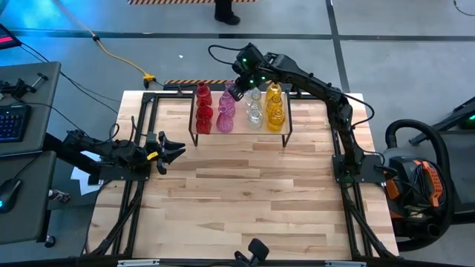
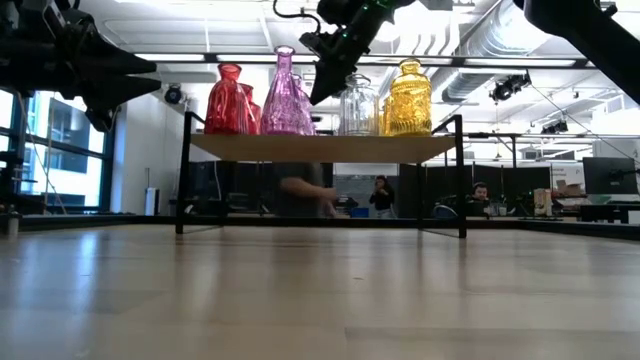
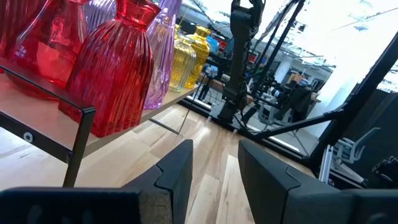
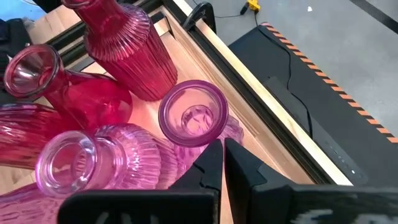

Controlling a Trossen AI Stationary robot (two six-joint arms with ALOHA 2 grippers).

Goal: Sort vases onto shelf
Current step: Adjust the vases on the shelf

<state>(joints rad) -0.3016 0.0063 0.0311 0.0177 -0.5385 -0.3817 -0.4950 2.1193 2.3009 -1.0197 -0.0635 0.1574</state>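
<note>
The shelf [image 1: 241, 134] stands at the table's far side, its plank [image 2: 320, 147] on thin black legs. On it stand red vases [image 1: 203, 111], pink vases [image 1: 225, 111], clear vases [image 1: 254, 111] and yellow vases [image 1: 274, 110], grouped by colour. My right gripper [image 1: 236, 90] hangs over the shelf's far edge, shut, its tips [image 4: 222, 163] right beside the mouth of a pink vase [image 4: 193, 114]. In the low view it [image 2: 322, 90] comes down between the tall pink bottle [image 2: 286, 95] and a clear vase [image 2: 358, 105]. My left gripper [image 1: 174, 150] waits open near the table's left edge, facing the shelf. My right gripper comes slanting down from the far side with its shut fingers [image 4: 211, 158] right next to the rim of the pink vase [image 4: 217, 132]. Whether they touch the glass, I cannot tell. The vase stands upright on the shelf.
The bare wooden tabletop [image 1: 245, 193] stretches in front of the shelf. Black frame rails [image 1: 141, 126] run along the table's left and right edges. A camera mount [image 1: 256, 251] sits at the near edge. People [image 2: 380, 195] show in the room behind the table.
</note>
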